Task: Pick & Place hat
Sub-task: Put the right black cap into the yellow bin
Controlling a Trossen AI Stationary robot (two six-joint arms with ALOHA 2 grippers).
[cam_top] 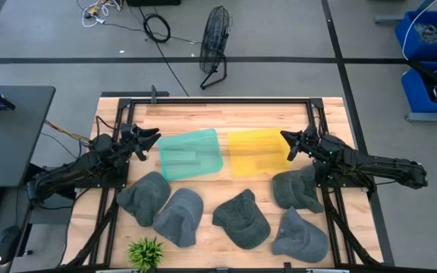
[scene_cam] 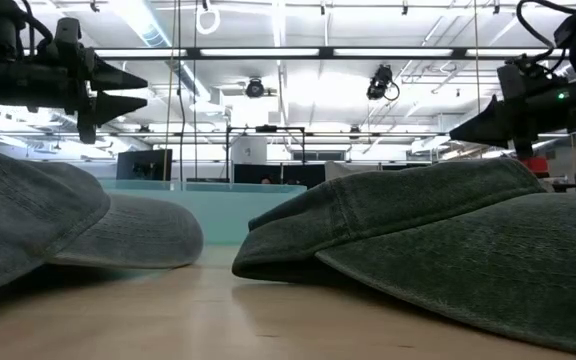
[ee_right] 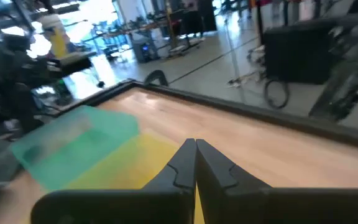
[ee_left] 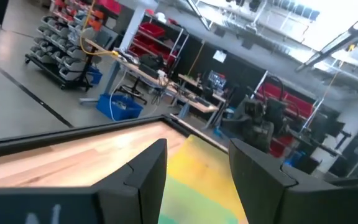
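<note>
While left gripper (cam_top: 155,135) jaws gape empty and right gripper (cam_top: 284,136) jaws sit closed on nothing, both hover over the bins. Five hats (cam_top: 243,220) crowd the bench's front edge; overlapping ones risk a double grab. Bins: one teal (cam_top: 191,154), one yellow (cam_top: 256,150).

Your table count: five hats, two trays, one plant.
You have five grey hats (cam_top: 240,218) along the near side, one teal tray (cam_top: 191,153) and one yellow tray (cam_top: 256,150) beyond them, and one small green plant (cam_top: 145,252) at near left.
</note>
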